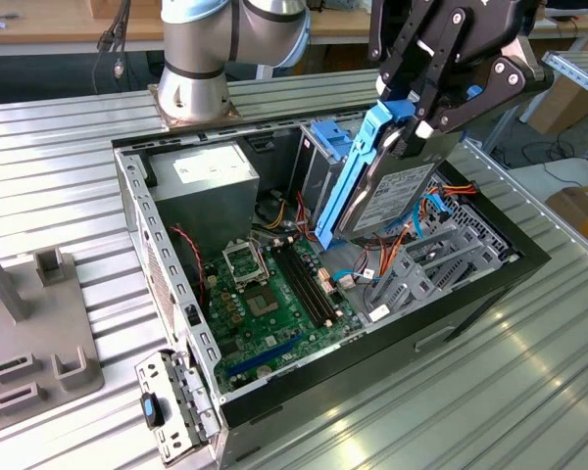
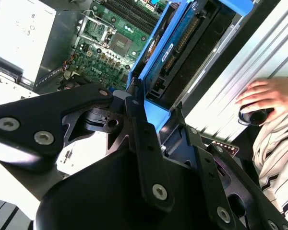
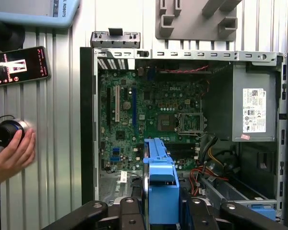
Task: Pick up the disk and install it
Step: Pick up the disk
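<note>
Gripper point(image 1: 412, 119) clamped on upper end of disk point(image 1: 400, 199), gripping its blue rail. Disk hangs tilted over open computer case point(image 1: 127, 196), lower end toward motherboard point(image 1: 265, 294). Person's hand point(image 3: 9, 155) cups round black knob point(image 3: 5, 132) outside case.

Silver-grey jointed robot arm point(image 1: 201, 49) stands upright on its base, upper joints reaching toward the exterior view's right. Black linkage-fingered hand point(image 1: 412, 119) points downward, fingers point(image 1: 407, 54) closed on the top edge of the disk point(image 1: 397, 201), a grey metal slab in a blue plastic carrier, held steeply tilted.
</note>
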`<state>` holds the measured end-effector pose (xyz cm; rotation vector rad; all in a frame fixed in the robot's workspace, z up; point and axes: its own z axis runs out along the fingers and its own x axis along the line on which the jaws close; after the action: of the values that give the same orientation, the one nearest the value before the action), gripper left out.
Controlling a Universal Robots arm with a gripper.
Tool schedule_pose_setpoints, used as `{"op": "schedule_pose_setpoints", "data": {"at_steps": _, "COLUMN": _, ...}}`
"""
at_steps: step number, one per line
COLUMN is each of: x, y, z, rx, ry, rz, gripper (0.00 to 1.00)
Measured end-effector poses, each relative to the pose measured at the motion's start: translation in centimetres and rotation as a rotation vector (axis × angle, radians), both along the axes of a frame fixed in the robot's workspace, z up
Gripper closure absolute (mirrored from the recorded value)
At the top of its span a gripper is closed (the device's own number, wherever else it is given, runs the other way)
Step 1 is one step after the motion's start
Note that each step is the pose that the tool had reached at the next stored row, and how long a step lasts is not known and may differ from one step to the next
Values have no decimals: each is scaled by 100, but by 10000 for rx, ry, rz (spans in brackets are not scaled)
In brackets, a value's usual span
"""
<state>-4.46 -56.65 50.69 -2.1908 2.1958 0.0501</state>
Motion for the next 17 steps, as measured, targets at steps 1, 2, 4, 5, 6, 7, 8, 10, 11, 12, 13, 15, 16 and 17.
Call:
{"op": "schedule_pose_setpoints", "data": {"at_steps": 1, "x": 0, "y": 0, "z": 0, "rx": 0, "ry": 0, "rz": 0, "gripper": 63}}
{"op": "schedule_pose_setpoints", "data": {"at_steps": 2, "x": 1, "y": 0, "z": 0, "rx": 0, "ry": 0, "rz": 0, "gripper": 63}}
{"op": "schedule_pose_setpoints", "data": {"at_steps": 4, "x": 2, "y": 0, "z": 0, "rx": 0, "ry": 0, "rz": 0, "gripper": 63}}
{"op": "schedule_pose_setpoints", "data": {"at_steps": 5, "x": 2, "y": 0, "z": 0, "rx": -1, "ry": 0, "rz": -1, "gripper": 63}}
{"op": "schedule_pose_setpoints", "data": {"at_steps": 6, "x": 2, "y": 0, "z": 0, "rx": 0, "ry": 0, "rz": 0, "gripper": 63}}
{"op": "schedule_pose_setpoints", "data": {"at_steps": 7, "x": 6, "y": 0, "z": 0, "rx": 0, "ry": 0, "rz": 1, "gripper": 63}}
{"op": "schedule_pose_setpoints", "data": {"at_steps": 8, "x": 16, "y": 0, "z": 0, "rx": 0, "ry": 0, "rz": 1, "gripper": 63}}
{"op": "schedule_pose_setpoints", "data": {"at_steps": 10, "x": 34, "y": 0, "z": 0, "rx": 1, "ry": 0, "rz": 0, "gripper": 63}}
{"op": "schedule_pose_setpoints", "data": {"at_steps": 11, "x": 56, "y": 0, "z": 0, "rx": 0, "ry": 0, "rz": 0, "gripper": 63}}
{"op": "schedule_pose_setpoints", "data": {"at_steps": 12, "x": 85, "y": 0, "z": 0, "rx": -1, "ry": 0, "rz": 0, "gripper": 63}}
{"op": "schedule_pose_setpoints", "data": {"at_steps": 13, "x": 98, "y": 0, "z": 0, "rx": 0, "ry": 0, "rz": 0, "gripper": 63}}
{"op": "schedule_pose_setpoints", "data": {"at_steps": 15, "x": 146, "y": 0, "z": 0, "rx": 0, "ry": 0, "rz": -1, "gripper": 63}}
{"op": "schedule_pose_setpoints", "data": {"at_steps": 16, "x": 158, "y": 0, "z": 0, "rx": 1, "ry": 0, "rz": 0, "gripper": 63}}
{"op": "schedule_pose_setpoints", "data": {"at_steps": 17, "x": 191, "y": 0, "z": 0, "rx": 0, "ry": 0, "rz": 0, "gripper": 63}}
